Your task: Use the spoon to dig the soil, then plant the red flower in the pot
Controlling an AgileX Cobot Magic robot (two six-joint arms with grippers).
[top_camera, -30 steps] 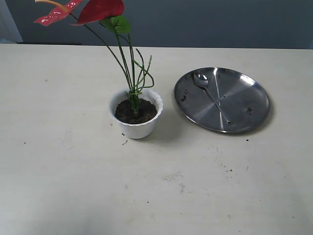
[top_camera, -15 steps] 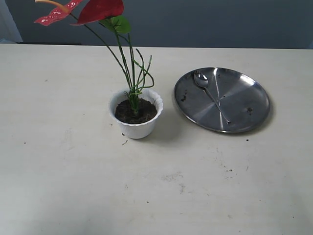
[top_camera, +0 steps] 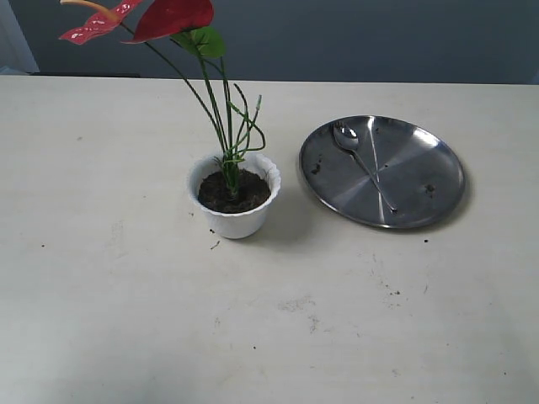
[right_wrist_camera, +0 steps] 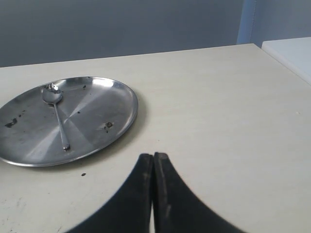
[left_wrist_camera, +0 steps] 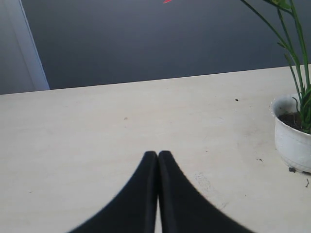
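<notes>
The white scalloped pot (top_camera: 234, 202) stands left of centre on the table, filled with dark soil (top_camera: 233, 193). The red flower (top_camera: 173, 17) stands upright in that soil, its green stems rising up and to the left. The spoon (top_camera: 363, 162) lies in the steel plate (top_camera: 421, 181), bowl at the far end. Neither gripper shows in the exterior view. My left gripper (left_wrist_camera: 157, 154) is shut and empty above bare table, the pot (left_wrist_camera: 291, 133) off to its side. My right gripper (right_wrist_camera: 153, 156) is shut and empty, well away from the plate (right_wrist_camera: 112, 104) and spoon (right_wrist_camera: 57, 112).
Soil crumbs dot the plate (top_camera: 316, 167) and the table around the pot and plate. A dark wall rises behind the table's far edge. A white surface (right_wrist_camera: 291, 51) adjoins the table in the right wrist view.
</notes>
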